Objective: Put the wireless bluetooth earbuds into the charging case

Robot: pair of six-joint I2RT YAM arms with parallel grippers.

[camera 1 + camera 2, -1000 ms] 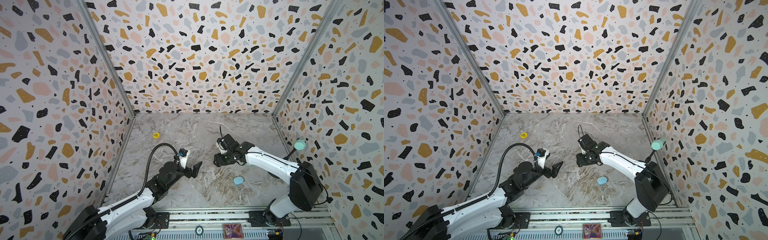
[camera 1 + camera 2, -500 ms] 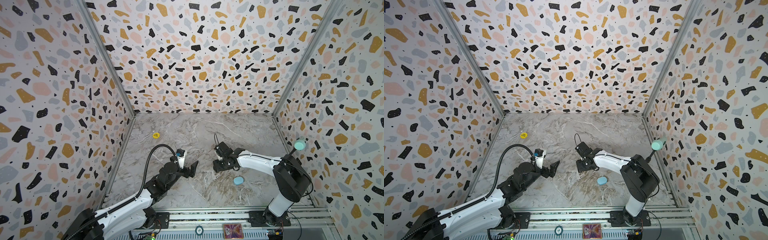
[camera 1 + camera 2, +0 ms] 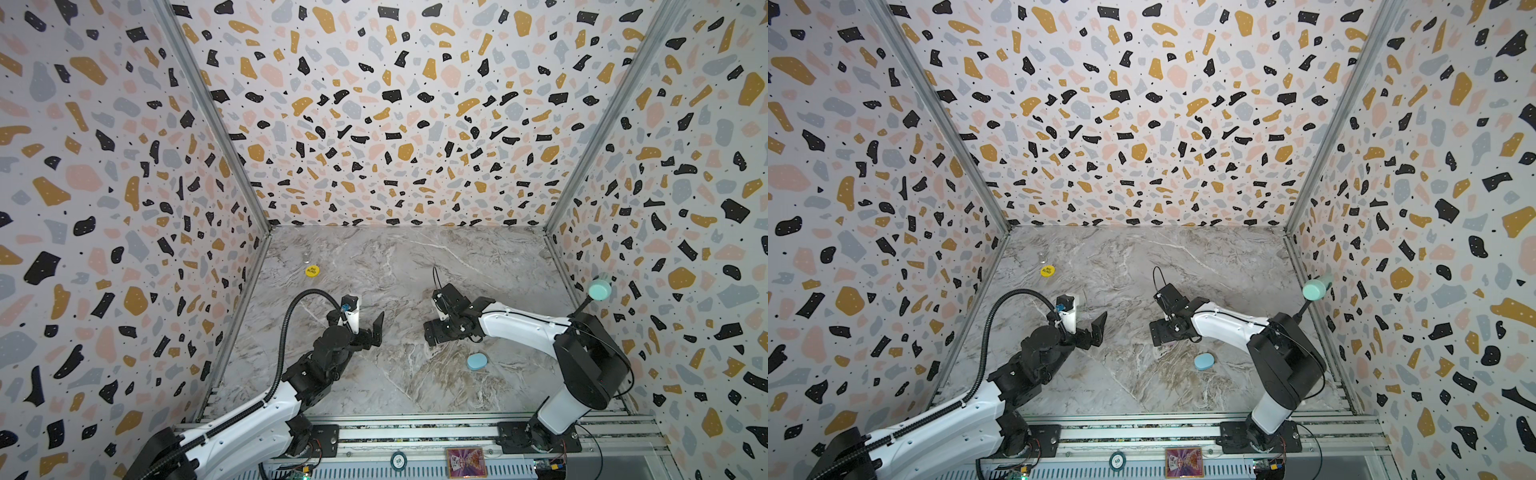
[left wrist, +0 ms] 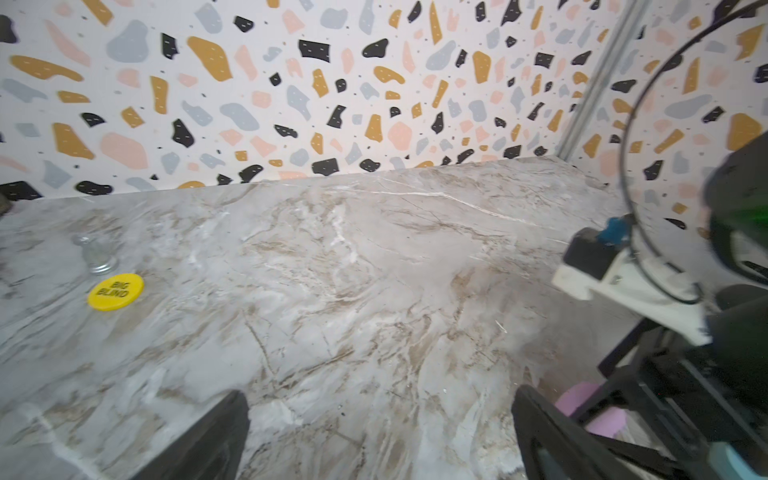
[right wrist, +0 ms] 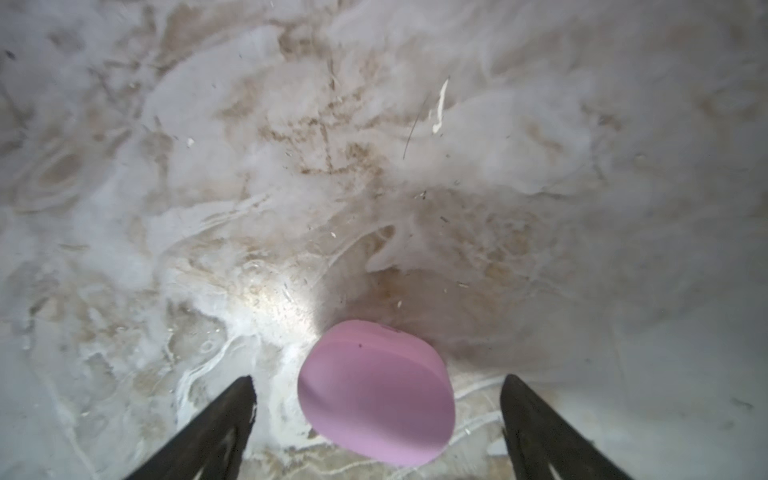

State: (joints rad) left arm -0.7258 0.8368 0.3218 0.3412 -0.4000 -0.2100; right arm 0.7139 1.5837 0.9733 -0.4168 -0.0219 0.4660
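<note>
**Right jaws sprung wide off the pink case**

Since half a second back, right gripper (image 5: 378, 377) has gone from half-closed to wide, and it is now low over the table. Pink charging case (image 5: 374, 395), lid shut, lies on the marble table (image 3: 395, 270) between the fingers (image 5: 224, 415), apart from both. Gripper sits just right of centre in both top views. Blue case (image 3: 476, 361) lies apart, below and right of it. Left gripper (image 4: 380, 397) hovers left of centre, jaws wide, empty. Yellow chip (image 3: 312, 271) upper left on the table. Earbuds: cannot make out.
</note>
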